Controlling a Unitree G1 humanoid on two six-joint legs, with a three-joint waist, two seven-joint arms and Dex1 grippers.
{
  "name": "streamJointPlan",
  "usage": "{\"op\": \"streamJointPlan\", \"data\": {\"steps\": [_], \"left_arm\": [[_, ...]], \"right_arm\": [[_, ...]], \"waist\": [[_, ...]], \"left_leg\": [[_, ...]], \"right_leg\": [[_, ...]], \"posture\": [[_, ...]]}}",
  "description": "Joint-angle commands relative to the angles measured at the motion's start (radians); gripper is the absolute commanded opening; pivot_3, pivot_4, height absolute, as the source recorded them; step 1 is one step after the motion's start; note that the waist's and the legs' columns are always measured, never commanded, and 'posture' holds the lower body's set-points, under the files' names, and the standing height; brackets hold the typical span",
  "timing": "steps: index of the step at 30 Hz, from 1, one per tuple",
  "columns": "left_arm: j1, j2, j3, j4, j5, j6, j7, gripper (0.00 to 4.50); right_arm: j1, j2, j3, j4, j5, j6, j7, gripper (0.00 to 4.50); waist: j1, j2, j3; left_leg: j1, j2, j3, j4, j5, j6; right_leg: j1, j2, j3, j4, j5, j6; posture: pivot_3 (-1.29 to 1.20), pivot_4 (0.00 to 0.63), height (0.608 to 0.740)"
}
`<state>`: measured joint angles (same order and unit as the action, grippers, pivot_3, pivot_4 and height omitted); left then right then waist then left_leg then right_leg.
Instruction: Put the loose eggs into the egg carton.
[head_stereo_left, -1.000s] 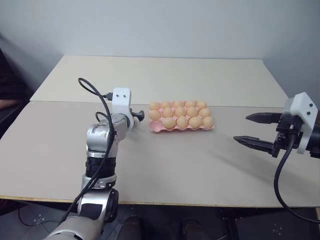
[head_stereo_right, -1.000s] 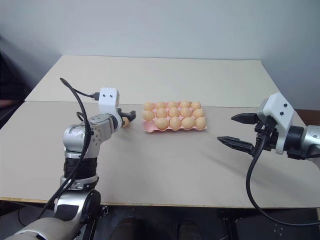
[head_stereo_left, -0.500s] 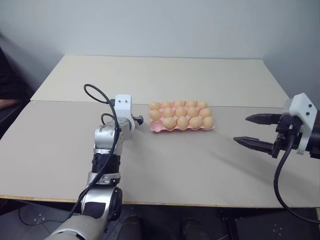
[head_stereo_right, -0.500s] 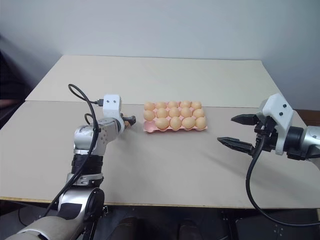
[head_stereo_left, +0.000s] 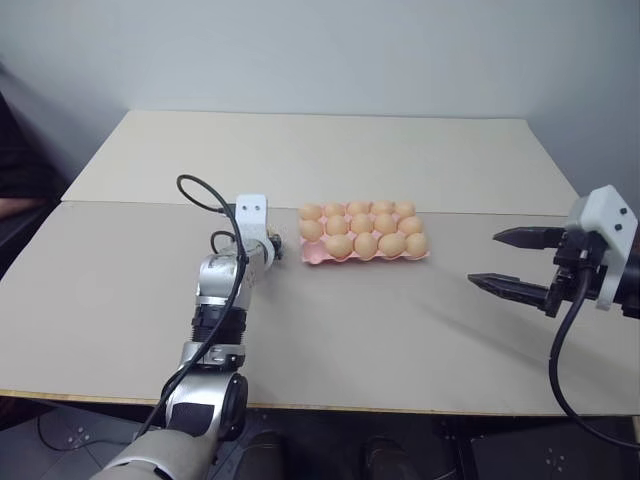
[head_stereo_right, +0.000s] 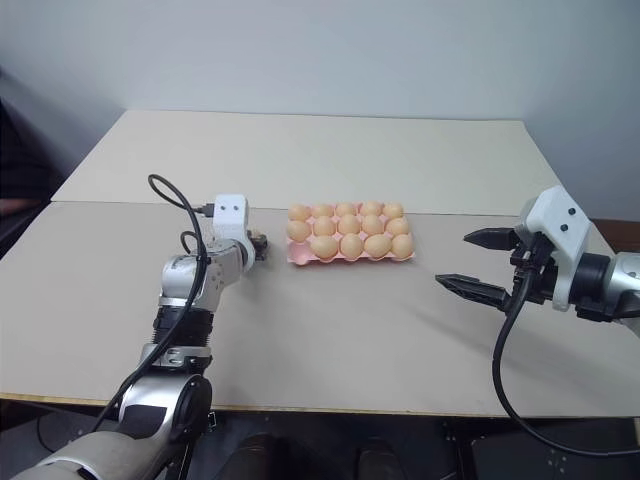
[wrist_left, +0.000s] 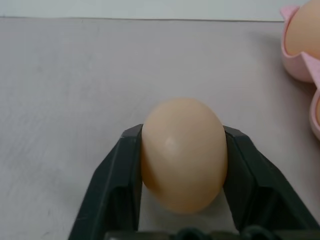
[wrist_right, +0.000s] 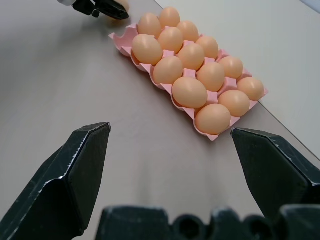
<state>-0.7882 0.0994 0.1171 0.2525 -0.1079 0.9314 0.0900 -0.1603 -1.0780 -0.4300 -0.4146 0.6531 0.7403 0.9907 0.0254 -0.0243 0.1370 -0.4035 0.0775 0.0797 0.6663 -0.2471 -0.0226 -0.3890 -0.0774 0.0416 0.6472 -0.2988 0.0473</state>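
Handling one loose egg (wrist_left: 182, 155) low over the table (head_stereo_left: 350, 340), at 9 o'clock of the egg carton (head_stereo_left: 310, 254), just beside its edge. Gripped by the left gripper (wrist_left: 182, 132), closed on it. Black fingers (wrist_left: 125, 165) pressed on opposite sides of the widest part, long axis lying along them. Resting on the surface or just off it: cannot tell.

Judged light, rigid but brittle, smooth and probably slippery. Rounded too, so apt to squirt out or roll if pinched off-centre. Best taken exactly as here, across the belly, with a gentle squeeze only. No hard clamp, no dropping into a cup.

Counted fourteen seated eggs (wrist_right: 190, 92) in the carton. One free cup (wrist_right: 122, 42) at the 7 o'clock corner, nearest the held egg. Probably only a short lift and carry toward 3 o'clock needed.

Left forearm stretched forward over the table, wrist tipped down, gripper aimed slightly downward toward 12 o'clock.

Right gripper (head_stereo_left: 483, 258) hanging above the table at 3 o'clock of the carton, well apart. Spread wide, holding nothing, tips turned toward 9 o'clock.
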Motion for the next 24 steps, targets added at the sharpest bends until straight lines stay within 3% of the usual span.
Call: {"op": "streamJointPlan", "data": {"steps": [1, 6, 13, 16, 24], "left_arm": [[0.010, 0.030, -0.033, -0.060, 0.028, -0.032, -0.022, 1.66], [0.057, 0.115, -0.061, -0.248, -0.005, 0.001, -0.133, 1.63], [0.075, 0.277, -0.082, -0.482, -0.248, 0.199, -0.474, 1.59], [0.081, 0.325, -0.146, -0.472, -0.264, 0.189, -0.547, 1.57], [0.015, 0.334, -0.300, -0.274, -0.190, 0.052, -0.639, 1.56]], "right_arm": [[-0.008, -0.011, -0.043, -0.024, 0.025, 0.003, 0.001, 4.50], [-0.009, -0.013, -0.045, -0.016, 0.019, -0.004, 0.008, 4.50], [-0.024, 0.009, -0.017, -0.018, 0.015, -0.013, -0.006, 4.50], [-0.012, 0.026, -0.021, -0.032, 0.014, -0.014, -0.017, 4.50], [0.066, 0.045, -0.092, -0.088, 0.018, 0.006, -0.043, 4.50]], "waist": [[-0.001, 0.000, 0.000], [-0.002, 0.000, 0.000], [-0.003, 0.000, 0.000], [-0.004, 0.000, 0.000], [-0.002, 0.000, 0.000]], "left_leg": [[0.000, 0.000, 0.000, 0.000, 0.000, 0.000], [0.000, 0.000, 0.000, -0.001, 0.001, -0.001], [0.000, 0.000, 0.000, 0.000, 0.001, -0.002], [0.001, 0.000, 0.000, -0.001, 0.000, -0.001], [0.000, 0.000, 0.000, 0.000, -0.001, 0.001]], "right_leg": [[0.000, 0.000, 0.000, 0.000, 0.000, 0.000], [0.000, 0.000, 0.000, 0.001, 0.000, 0.000], [0.000, 0.000, 0.000, 0.000, 0.000, 0.000], [0.000, 0.000, 0.000, 0.000, 0.000, 0.000], [0.000, 0.000, 0.000, -0.001, 0.000, 0.000]], "posture": [[0.00, 0.150, 0.740], [0.00, 0.150, 0.740], [0.00, 0.150, 0.740], [0.00, 0.150, 0.740], [0.00, 0.150, 0.740]]}}
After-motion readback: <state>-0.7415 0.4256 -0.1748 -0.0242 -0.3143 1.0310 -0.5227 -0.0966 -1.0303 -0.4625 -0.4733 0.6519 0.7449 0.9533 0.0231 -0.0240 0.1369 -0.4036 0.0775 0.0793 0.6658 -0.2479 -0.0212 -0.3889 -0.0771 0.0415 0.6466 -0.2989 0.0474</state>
